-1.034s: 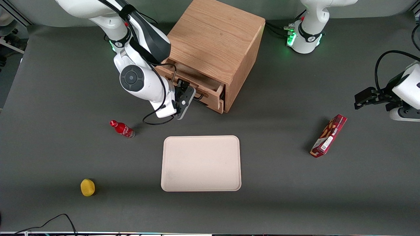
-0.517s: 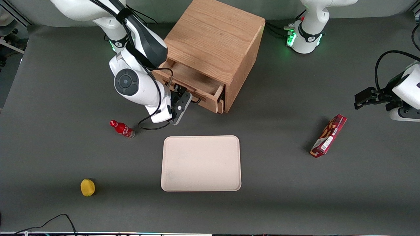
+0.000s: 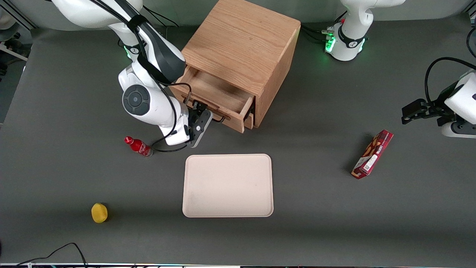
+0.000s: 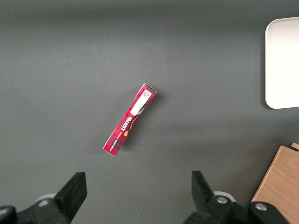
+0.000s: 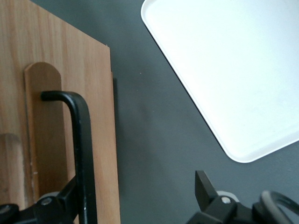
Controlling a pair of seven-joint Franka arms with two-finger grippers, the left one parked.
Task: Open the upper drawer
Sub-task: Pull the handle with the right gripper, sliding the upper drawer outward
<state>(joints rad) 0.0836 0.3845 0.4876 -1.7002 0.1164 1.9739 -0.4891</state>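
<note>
Pincer point(image 3: 203, 111) at upper drawer point(image 3: 217, 95) handle point(image 5: 79, 140).

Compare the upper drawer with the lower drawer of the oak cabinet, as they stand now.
The upper drawer is pulled well out, its shallow wooden tray showing; the lower drawer sits almost wholly under it, only a corner in sight. The gripper is at the upper drawer's black handle, whereas nothing touches the lower drawer. Whether the lower drawer is fully shut cannot be told. Both are oak, matching the cabinet.
</note>
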